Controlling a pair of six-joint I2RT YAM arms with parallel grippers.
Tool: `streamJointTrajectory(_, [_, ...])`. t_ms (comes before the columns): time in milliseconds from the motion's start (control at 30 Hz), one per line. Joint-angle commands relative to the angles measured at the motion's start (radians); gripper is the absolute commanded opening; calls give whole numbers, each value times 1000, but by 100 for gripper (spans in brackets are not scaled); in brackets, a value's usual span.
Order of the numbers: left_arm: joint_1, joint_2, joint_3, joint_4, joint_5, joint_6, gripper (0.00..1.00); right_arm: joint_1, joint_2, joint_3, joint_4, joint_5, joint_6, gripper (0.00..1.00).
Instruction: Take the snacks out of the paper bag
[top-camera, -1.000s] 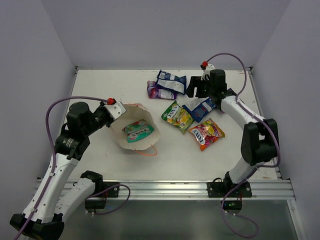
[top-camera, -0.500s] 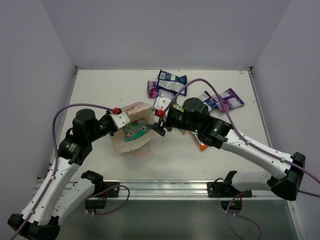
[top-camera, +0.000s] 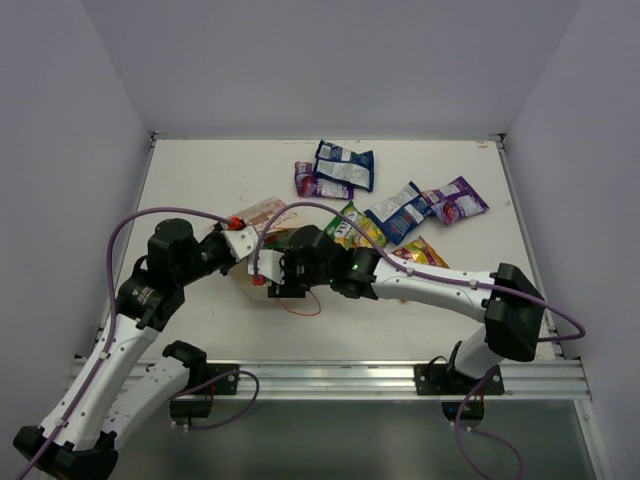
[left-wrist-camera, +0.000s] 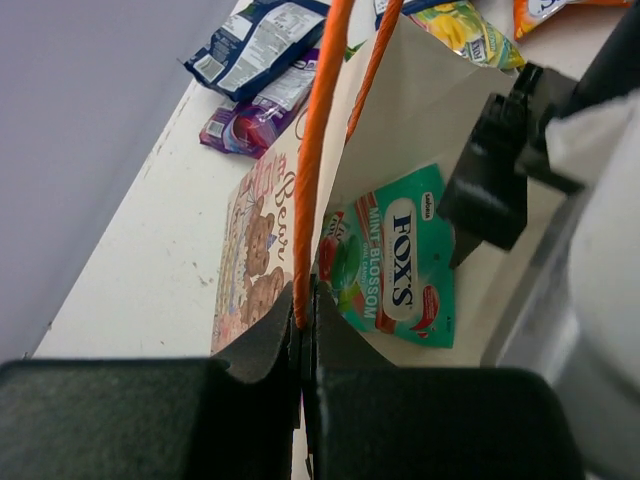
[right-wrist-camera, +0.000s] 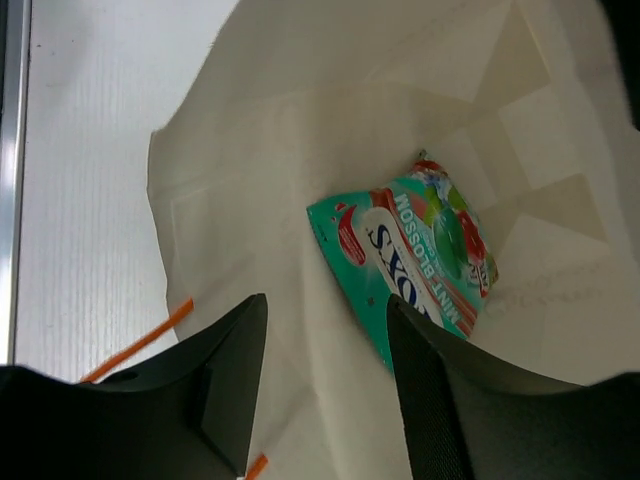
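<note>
The beige paper bag (top-camera: 266, 212) lies on its side, left of the table's middle. My left gripper (top-camera: 240, 240) is shut on its orange loop handle (left-wrist-camera: 318, 150) and holds the mouth open. One teal-pink packet (left-wrist-camera: 398, 262) lies inside on the bag's lower wall (left-wrist-camera: 425, 95). My right gripper (top-camera: 272, 276) is open and empty inside the bag's mouth. In the right wrist view its tips (right-wrist-camera: 327, 300) stand just short of the teal packet (right-wrist-camera: 420, 250), one finger (right-wrist-camera: 425, 385) by its near corner. The bag's inside (right-wrist-camera: 300, 120) fills that view.
Several packets lie on the table behind and right of the bag: blue-white (top-camera: 343, 165), purple (top-camera: 313, 183), green-yellow (top-camera: 358, 225), blue-white (top-camera: 398, 212), purple (top-camera: 458, 200), orange-red (top-camera: 425, 255). The second orange handle (top-camera: 305, 305) trails toward the near edge.
My right arm swung from the far right of the table across to the bag, leaving a purple packet at the right, and its open gripper entered the mouth. The bag shifted slightly.
</note>
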Motion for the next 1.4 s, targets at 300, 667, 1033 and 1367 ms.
streamJointTrajectory(300, [-7,-8,45,4,-12,42,0,22,176,49,76,139,-163,60])
streamJointTrajectory(667, [-7,5,56,5,-18,65,0,1,178,18,75,170,-155,64])
streamJointTrajectory(1033, [-7,-11,71,2,-13,68,0,-33,207,-46,218,274,-205,62])
streamJointTrajectory(1367, [-5,16,123,31,-7,54,0,-30,242,-40,250,283,-226,63])
